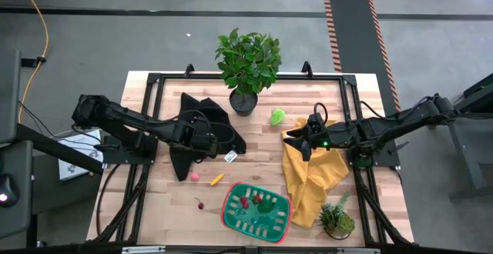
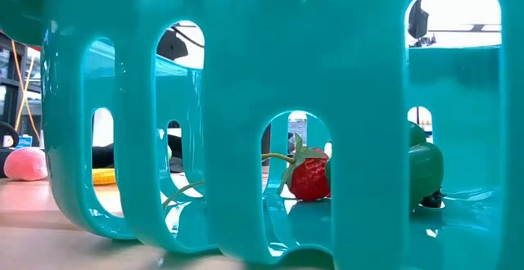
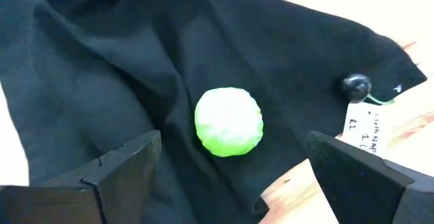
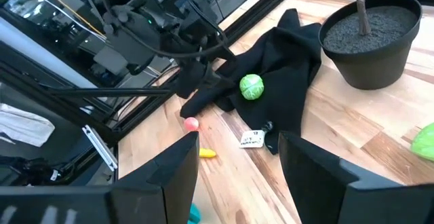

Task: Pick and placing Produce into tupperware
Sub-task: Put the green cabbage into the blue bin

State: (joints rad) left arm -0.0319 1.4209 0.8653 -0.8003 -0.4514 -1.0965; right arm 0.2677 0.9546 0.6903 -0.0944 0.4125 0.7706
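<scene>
A lime-green ball [image 3: 228, 121] of toy produce lies on a rumpled black cloth [image 3: 122, 54] near the middle of the table's left half, framed between the spread, empty fingers of the left gripper [image 3: 230, 173], which hovers just above it. The step in hand appears to be the pick: the pincer is lined up but not yet closed on the ball. The next move calls for a short descent and a gentle squeeze across the ball's middle without snagging the cloth, then a carry to the tupperware [image 1: 256, 209], the red-rimmed green tray at the table's front edge, a little right of centre, where a strawberry [image 2: 309, 177] and other small pieces already sit. A pink piece [image 1: 196, 176], a yellow-orange piece [image 1: 216, 179] and a small red one [image 1: 200, 204] wait on the bare wood between cloth and tray; another green piece [image 1: 277, 116] lies near the potted plant [image 1: 248, 63] at the back edge. The right gripper [image 4: 237, 176] waits, fingers apart and holding nothing, over the yellow cloth [image 1: 312, 178] on the right half.
</scene>
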